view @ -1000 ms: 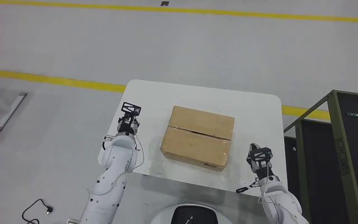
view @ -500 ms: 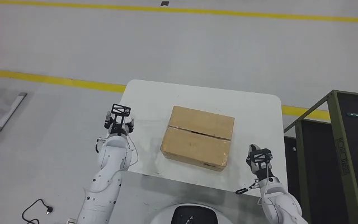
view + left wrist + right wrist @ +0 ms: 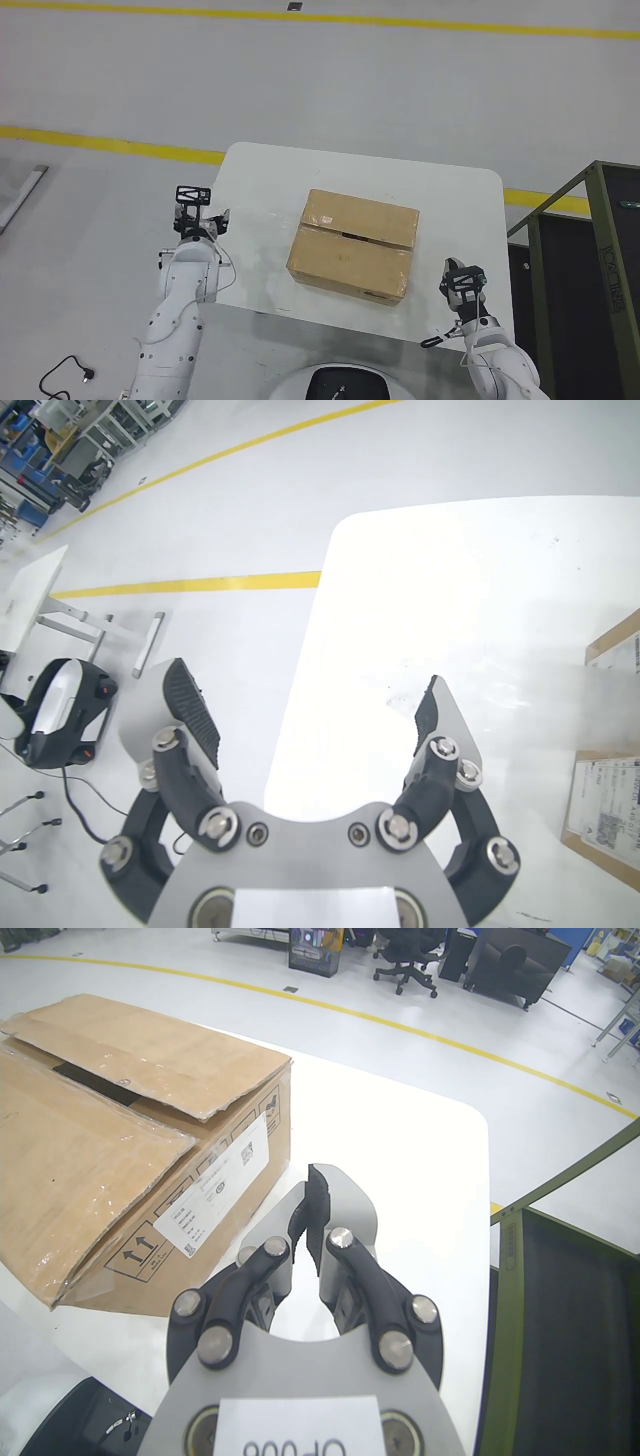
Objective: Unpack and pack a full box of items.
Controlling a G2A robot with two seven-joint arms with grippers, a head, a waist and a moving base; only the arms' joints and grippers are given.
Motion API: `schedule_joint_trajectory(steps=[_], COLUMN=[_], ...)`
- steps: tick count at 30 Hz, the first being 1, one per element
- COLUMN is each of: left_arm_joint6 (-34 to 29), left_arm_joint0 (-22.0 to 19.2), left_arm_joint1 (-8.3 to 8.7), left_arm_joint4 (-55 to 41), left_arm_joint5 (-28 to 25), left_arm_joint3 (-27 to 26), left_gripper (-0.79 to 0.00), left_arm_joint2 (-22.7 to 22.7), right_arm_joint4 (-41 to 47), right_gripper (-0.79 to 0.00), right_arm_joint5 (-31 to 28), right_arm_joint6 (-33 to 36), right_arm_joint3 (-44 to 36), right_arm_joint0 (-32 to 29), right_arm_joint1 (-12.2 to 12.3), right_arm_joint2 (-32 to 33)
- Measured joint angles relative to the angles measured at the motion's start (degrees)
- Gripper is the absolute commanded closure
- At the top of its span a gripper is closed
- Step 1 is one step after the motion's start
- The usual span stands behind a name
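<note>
A brown cardboard box [image 3: 355,243] lies in the middle of the white table [image 3: 280,170], its top flaps folded down with a narrow dark gap between them [image 3: 95,1083]. One white-labelled side of the box [image 3: 612,795] faces my left arm. My left gripper [image 3: 192,194] hangs at the table's left edge, well clear of the box, open and holding nothing [image 3: 305,690]. My right gripper [image 3: 463,281] sits over the table's near right corner, just right of the box, shut with nothing between its pads [image 3: 311,1198].
A dark green metal frame [image 3: 590,270] stands right against the table's right side. Yellow floor lines [image 3: 100,145] run behind the table. A white stand and a black-and-white machine [image 3: 60,710] sit on the floor off the table's left side.
My left gripper has swung left, away from the box, from over the table to its left edge. The right arm and the box have stayed put.
</note>
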Motion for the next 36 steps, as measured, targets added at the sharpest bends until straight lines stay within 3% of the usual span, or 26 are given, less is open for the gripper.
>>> schedule_joint_trajectory(steps=[15,21,27,29,31,33,34,36], left_arm_joint6=[0.41,0.43,1.07,1.2,1.19,1.11,0.82,0.36], left_arm_joint0=[0.11,2.02,4.38,5.14,5.76,6.23,6.37,6.42], left_arm_joint1=[0.58,0.34,0.1,0.16,0.23,0.24,0.33,0.58], left_arm_joint4=[-0.61,-4.01,-7.66,-8.42,-9.34,-11.54,-12.81,-12.4], left_arm_joint5=[1.14,-2.2,-6.87,-9.29,-11.88,-14.71,-17.06,-20.74], left_arm_joint3=[-0.62,-4.33,-9.83,-11.23,-12.25,-12.98,-13.38,-13.92], left_gripper=[-0.785,-0.785,-0.785,-0.785,-0.785,-0.785,-0.785,-0.785], left_arm_joint2=[-3.65,-1.53,1.83,2.62,3.42,4.27,4.72,5.38], right_arm_joint4=[-0.22,1.13,6.39,8.28,8.41,8.46,8.19,7.97], right_gripper=[0.0,0.0,-0.003,-0.086,-0.296,-0.366,-0.526,-0.739], right_arm_joint5=[0.12,-0.56,-6.72,-10.77,-14.95,-18.6,-20.47,-22.92], right_arm_joint6=[0.16,0.39,0.04,0.01,0.29,0.61,0.6,0.43], right_arm_joint3=[-0.12,-0.93,-1.41,-1.1,-0.64,-0.19,-0.02,0.07], right_arm_joint0=[0.01,0.02,0.05,0.08,0.23,0.43,0.59,0.7], right_arm_joint1=[-0.08,-0.07,0.27,0.55,0.91,1.21,1.39,1.58], right_arm_joint2=[-0.11,0.54,2.95,4.01,4.92,5.46,5.79,5.88])
